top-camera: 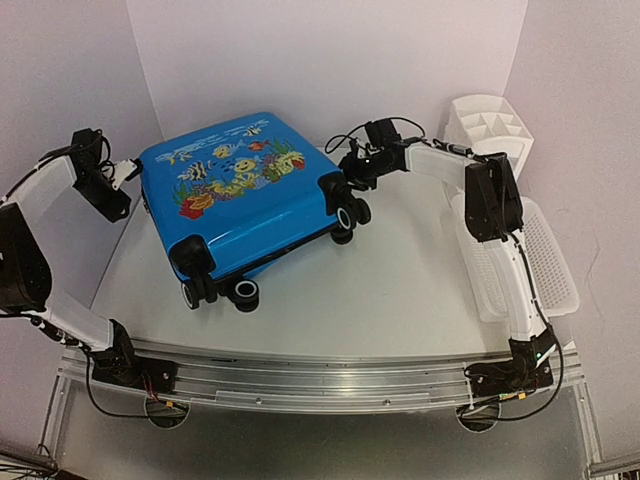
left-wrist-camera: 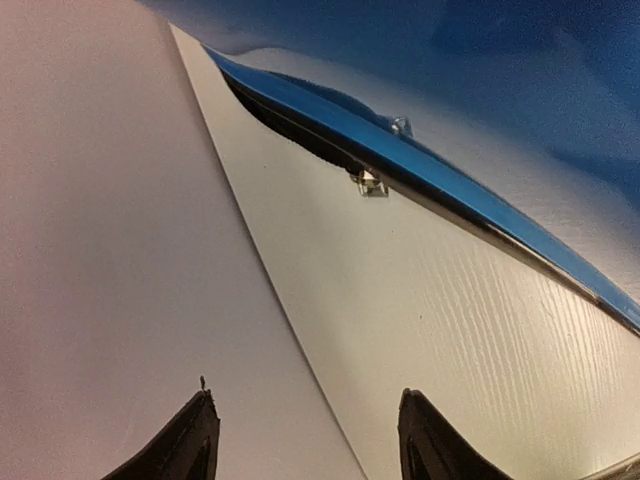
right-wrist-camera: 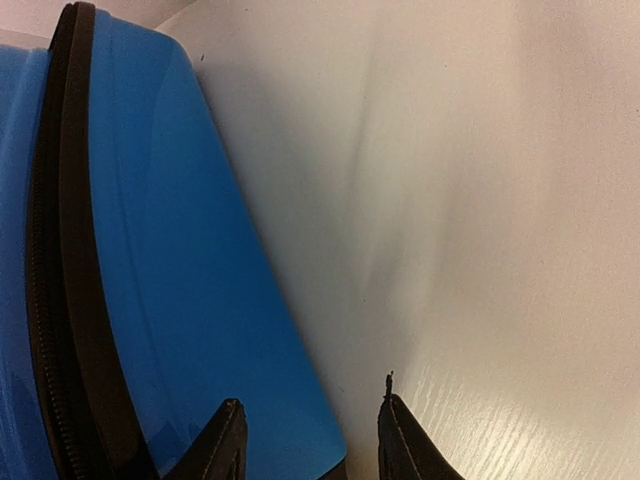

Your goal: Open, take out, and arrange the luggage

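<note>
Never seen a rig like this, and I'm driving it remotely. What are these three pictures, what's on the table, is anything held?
Two robot arms stand at the near edge of a white table. The top picture looks down from behind them: left arm left, right arm right. The other two come from a camera on each wrist, its dark jaws at the bottom. A closed blue suitcase lies flat on the table, a white basket to its right. Both pairs of jaws stand apart beside the suitcase, holding nothing.
</note>
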Motion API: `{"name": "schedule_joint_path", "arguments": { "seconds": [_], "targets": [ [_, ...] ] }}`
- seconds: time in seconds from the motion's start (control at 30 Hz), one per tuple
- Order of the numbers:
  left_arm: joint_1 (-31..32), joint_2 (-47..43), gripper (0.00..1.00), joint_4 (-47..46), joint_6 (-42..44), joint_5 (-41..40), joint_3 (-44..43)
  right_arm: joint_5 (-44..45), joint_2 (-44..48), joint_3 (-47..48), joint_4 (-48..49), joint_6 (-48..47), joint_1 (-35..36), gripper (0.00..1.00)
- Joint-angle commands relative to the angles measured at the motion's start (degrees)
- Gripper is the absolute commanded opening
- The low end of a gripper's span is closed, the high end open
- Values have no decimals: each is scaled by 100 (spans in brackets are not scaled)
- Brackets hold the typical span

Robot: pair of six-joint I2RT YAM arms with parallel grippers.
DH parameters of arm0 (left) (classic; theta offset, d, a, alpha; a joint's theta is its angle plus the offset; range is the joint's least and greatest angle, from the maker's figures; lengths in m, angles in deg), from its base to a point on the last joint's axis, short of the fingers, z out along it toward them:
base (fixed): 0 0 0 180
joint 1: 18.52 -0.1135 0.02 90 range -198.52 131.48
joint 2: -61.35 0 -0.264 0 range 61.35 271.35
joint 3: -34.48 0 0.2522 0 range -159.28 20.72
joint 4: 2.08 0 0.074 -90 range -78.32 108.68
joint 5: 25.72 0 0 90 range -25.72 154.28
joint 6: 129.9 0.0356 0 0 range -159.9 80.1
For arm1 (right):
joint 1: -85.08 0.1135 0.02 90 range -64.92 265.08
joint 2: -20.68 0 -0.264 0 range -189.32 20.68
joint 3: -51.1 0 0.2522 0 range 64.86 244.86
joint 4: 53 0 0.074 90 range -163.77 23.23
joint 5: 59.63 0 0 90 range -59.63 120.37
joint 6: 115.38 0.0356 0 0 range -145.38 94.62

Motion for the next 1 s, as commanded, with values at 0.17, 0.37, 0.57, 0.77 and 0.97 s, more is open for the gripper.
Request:
{"name": "schedule_joint_path", "arguments": {
  "seconds": [0.17, 0.37, 0.57, 0.77, 0.97],
  "targets": [
    [0, 1092, 65, -1473, -22, 746, -440, -616, 1015, -1133, 877, -15, 978, 39],
    [223, 1845, 66, -1633, 578, 1371, -884, -222, 1954, -2281, 1879, 390, 1597, 38],
    [1001, 2340, 66, -1692, 974, 1719, -1247, 263, 2696, -3142, 2606, 795, 2249, 38],
    [1657, 2889, 65, -1707, 367, 2089, -2026, 649, 3154, -3703, 2617, 1059, 2511, 38],
    [1582, 3043, 67, -1810, -666, 1540, -2919, 1112, 3450, -4003, 2432, 940, 2434, 39]
  ]
}}
